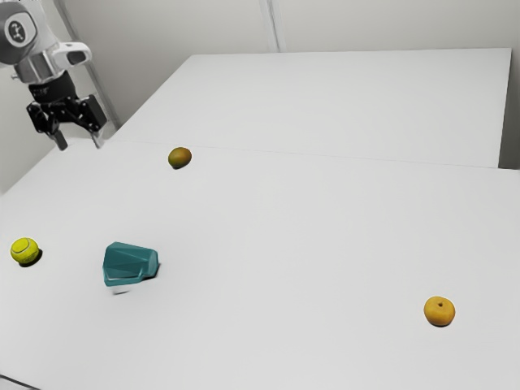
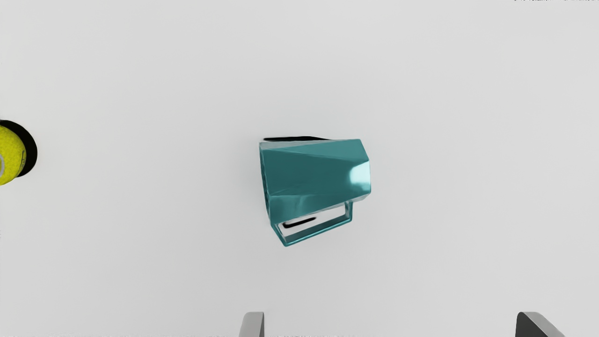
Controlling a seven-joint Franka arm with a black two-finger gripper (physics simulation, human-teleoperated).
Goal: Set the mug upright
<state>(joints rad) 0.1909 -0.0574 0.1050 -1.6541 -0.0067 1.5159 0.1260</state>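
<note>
the white worktop [image 1: 325, 236] runs out under everything, with the mug [image 2: 313, 173] as my landmark. the arm [image 1: 20, 36] is beyond the mug, toward the exterior view's upper left, and its jaws stand wide open, well apart from the mug and holding nothing. the mug, teal and faceted, lies on its side, handle [image 2: 318, 231] out sideways. the tennis ball [image 1: 24, 250] is off the mug's wider end, the orange [image 1: 439, 310] well past its narrower end, the small greenish-brown fruit [image 1: 179, 157] beyond it.
</note>
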